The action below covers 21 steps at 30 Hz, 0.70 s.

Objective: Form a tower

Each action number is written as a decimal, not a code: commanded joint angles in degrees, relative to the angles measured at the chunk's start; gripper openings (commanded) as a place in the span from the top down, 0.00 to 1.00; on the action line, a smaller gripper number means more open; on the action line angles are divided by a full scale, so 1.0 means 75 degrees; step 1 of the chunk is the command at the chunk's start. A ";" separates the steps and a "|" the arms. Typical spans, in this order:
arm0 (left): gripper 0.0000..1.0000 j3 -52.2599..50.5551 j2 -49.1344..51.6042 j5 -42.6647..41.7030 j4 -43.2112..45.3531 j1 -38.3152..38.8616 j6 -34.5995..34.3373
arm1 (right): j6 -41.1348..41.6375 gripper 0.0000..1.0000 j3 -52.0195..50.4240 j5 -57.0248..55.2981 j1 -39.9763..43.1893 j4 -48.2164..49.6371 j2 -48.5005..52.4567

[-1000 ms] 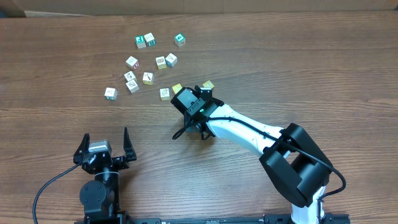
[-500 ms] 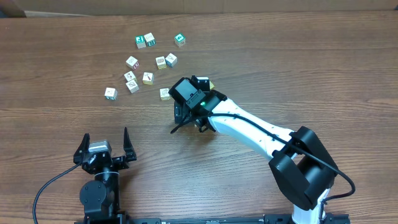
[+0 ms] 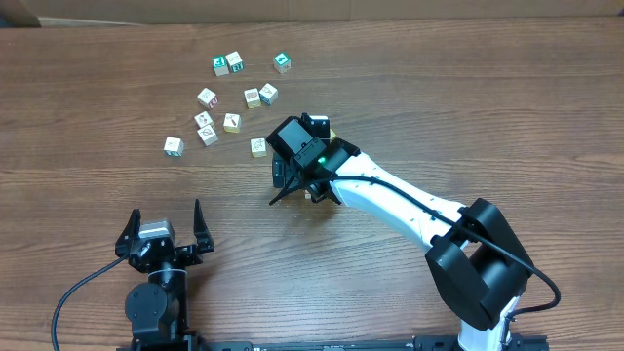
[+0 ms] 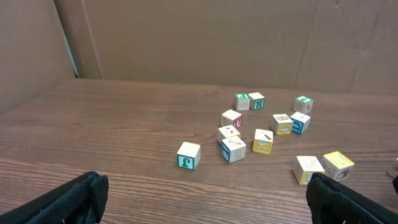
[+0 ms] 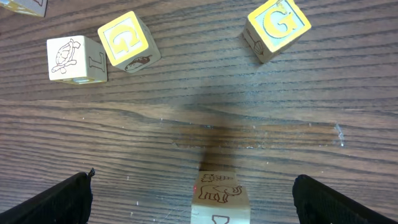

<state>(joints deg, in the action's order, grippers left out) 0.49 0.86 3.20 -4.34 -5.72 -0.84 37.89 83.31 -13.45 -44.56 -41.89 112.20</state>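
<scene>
The tower [image 5: 214, 193] shows best in the right wrist view. Its top is a pale wooden cube with an elephant drawn in brown line on its side face and a small red dot at its left edge. Its upper face carries another brown mark, and the frame cuts off the rest, so I cannot tell how many cubes stand beneath it. From overhead the tower is almost wholly hidden under the head of the right arm, just beyond the middle of the table [image 3: 487, 88].

The right gripper [image 5: 194, 202] hangs right above the tower with its jaws spread wide. One dark finger sits at each lower corner of the wrist view, well apart from the cube on both sides. It holds nothing and touches nothing. The left gripper [image 3: 165, 219] rests near the table's front edge, well apart from the tower, also spread wide and holding nothing.

Beyond the tower in the wrist view lie two yellow G cubes, one [image 5: 127, 40] up and to the left, the other [image 5: 278, 25] up and to the right, both tilted askew. A pale cube [image 5: 73, 59] touches the left one.

Farther from the tower, a cluster of loose cubes [image 3: 208, 97] is scattered toward the cardboard wall [image 4: 199, 37] at the table's far edge. Bare wood runs from the tower toward the left gripper and the front edge.
</scene>
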 commanded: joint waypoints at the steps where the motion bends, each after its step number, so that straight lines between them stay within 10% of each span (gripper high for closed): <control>1: 0.00 -0.0026 -0.0079 -0.0009 0.0015 0.0015 0.0172 | -0.0064 0.00 0.0224 0.0026 0.0032 -0.0012 -0.0347; 21: 0.00 -0.0026 -0.0079 -0.0009 0.0015 0.0015 0.0172 | -0.0119 0.09 0.0187 0.0341 0.0035 -0.0493 -0.0286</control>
<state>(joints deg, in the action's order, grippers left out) 0.49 0.86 3.20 -4.34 -5.72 -0.84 37.45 83.31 -11.73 -44.56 -45.69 112.01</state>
